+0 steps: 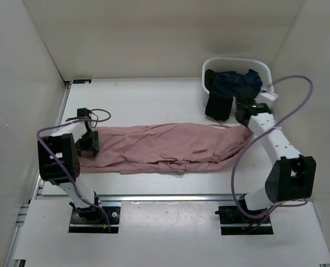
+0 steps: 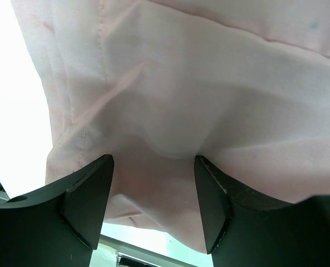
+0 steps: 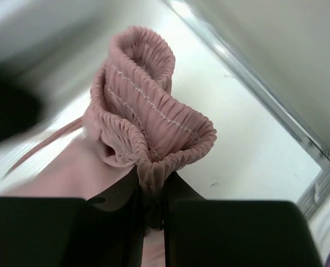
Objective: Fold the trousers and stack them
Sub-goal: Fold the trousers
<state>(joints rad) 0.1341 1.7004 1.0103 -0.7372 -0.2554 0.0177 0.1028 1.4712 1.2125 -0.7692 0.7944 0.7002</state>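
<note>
Trousers (image 1: 165, 147) are laid out lengthwise across the table (image 1: 142, 97), left to right, between the two arms. Leg ends are at the left and the waist is at the right. The legs are stacked one on the other, roughly aligned, and the cloth is wrinkled along the near edge.

Left gripper (image 1: 90, 143) is set down on the leg end. In the left wrist view its fingers (image 2: 89, 200) are spread apart. Pink cloth is bulged into the gap and draped beyond it. No pinch is seen, so the gripper is read as released. A stitched seam is seen running down the cloth at upper left.

Right gripper (image 1: 244, 115) is placed at the waist end, just beside the basket (image 1: 209, 65). In the right wrist view its fingers (image 3: 231, 233) are clamped tight on the gathered waistband (image 3: 148, 105). The band is doubled into a loop above the jaws. A thin pink strand (image 3: 42, 144) is seen trailing to the left, blurred.

The white basket is set at the far right of the table. Dark garments (image 1: 234, 82) are piled in it. One dark piece (image 1: 217, 105) is hung over its near rim, down to the table, close to the waist end. Whether it touches the trousers cannot be told.
</note>
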